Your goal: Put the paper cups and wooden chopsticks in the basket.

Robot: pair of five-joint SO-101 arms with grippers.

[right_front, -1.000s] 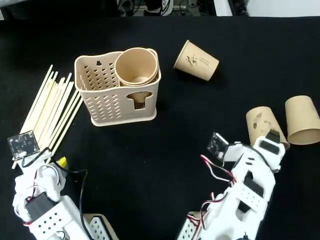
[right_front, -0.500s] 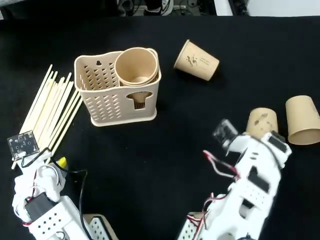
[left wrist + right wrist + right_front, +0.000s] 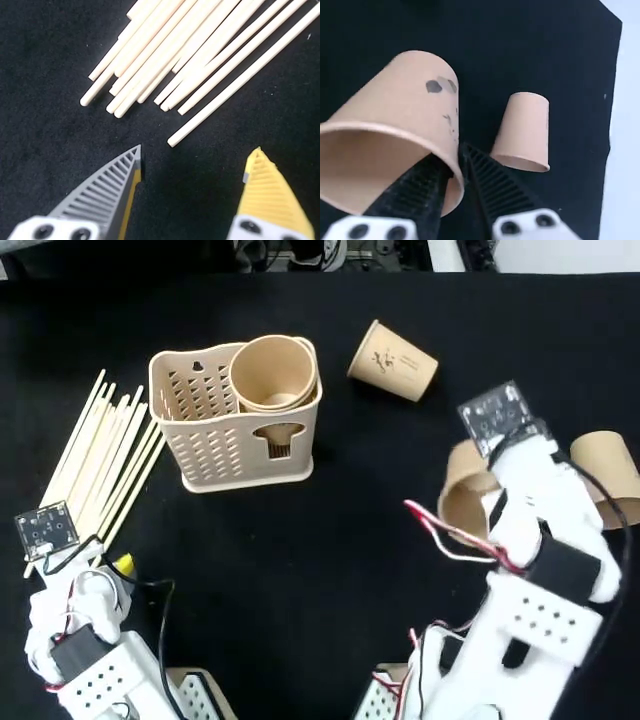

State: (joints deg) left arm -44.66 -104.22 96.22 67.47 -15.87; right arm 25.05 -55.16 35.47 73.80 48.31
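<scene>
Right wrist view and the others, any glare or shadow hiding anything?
Right wrist view: tan paper cup in the right gripper evenly lit, no glare. Left wrist view: pale wooden chopsticks bright on black table, shadowless. High view: beige perforated basket casts no visible shadow.

Tan paper cups [image 3: 392, 361], beige perforated basket [image 3: 215, 445], pale chopsticks [image 3: 100, 455], black table [image 3: 300, 570].

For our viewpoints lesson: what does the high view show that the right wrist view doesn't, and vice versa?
High view: beige slotted plastic basket, tan paper cups nested inside, pale wooden chopsticks alongside, a tipped paper cup. Right wrist view: the right claw clamped on a rim. Both: the held tan paper cup, another tan cup beside it, black table.
</scene>
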